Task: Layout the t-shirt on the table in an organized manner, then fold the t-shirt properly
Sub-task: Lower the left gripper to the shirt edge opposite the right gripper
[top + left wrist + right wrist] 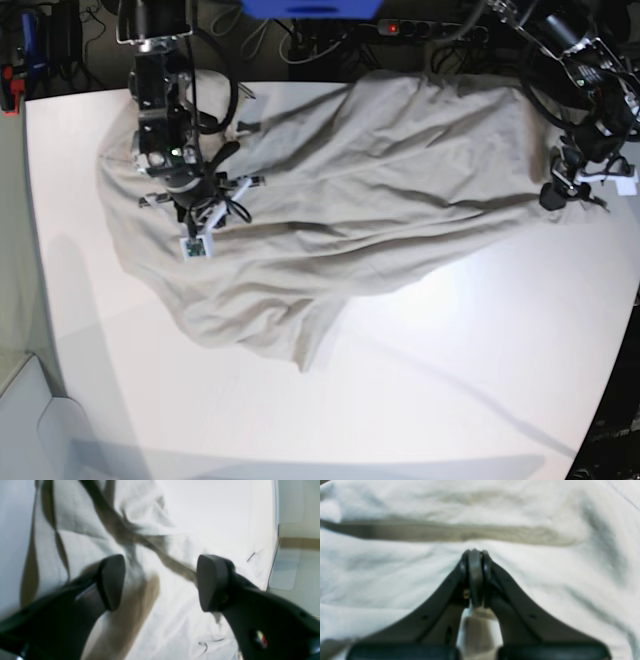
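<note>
T-shirt beige, rumpled; R pincer pinching it; L pincer wide

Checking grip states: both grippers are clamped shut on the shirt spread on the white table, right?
Not both. The left gripper has its jaws apart over the shirt, as the left wrist view shows. The right gripper is shut on it, on the table.

Behind the far edge lay a dark tangle of cables, a black power strip with a red light, a blue object at top centre, and a red-and-blue item at far left.
</note>
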`<control>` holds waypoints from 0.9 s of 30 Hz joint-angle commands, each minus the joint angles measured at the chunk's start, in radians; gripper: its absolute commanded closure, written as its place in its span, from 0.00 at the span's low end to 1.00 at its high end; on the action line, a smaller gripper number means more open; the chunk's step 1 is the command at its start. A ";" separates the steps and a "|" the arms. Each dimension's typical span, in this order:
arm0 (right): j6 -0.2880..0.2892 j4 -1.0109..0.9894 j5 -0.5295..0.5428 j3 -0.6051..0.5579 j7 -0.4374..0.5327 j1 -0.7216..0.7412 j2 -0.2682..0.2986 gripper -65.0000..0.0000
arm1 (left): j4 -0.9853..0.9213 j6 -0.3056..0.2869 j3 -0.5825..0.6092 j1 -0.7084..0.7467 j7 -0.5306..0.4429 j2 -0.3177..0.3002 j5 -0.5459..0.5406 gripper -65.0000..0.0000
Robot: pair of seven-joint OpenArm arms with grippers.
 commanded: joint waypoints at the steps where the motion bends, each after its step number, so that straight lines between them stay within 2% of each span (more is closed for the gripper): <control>1: -0.004 0.014 0.001 0.001 0.017 0.012 0.002 1.00 | 0.013 -0.003 -0.003 -0.007 0.002 -0.016 -0.015 0.33; 6: -0.004 0.004 0.001 0.001 0.017 0.012 0.004 1.00 | 0.013 0.003 -0.003 0.002 0.001 -0.021 -0.131 0.33; 24: -0.004 -0.033 0.001 0.000 0.021 0.025 0.004 1.00 | 0.000 0.009 -0.005 -0.078 -0.005 -0.035 -0.127 0.33; 27: -0.004 -0.033 0.001 0.000 0.021 0.025 0.004 1.00 | -0.002 0.009 -0.005 -0.079 -0.033 -0.030 -0.086 0.33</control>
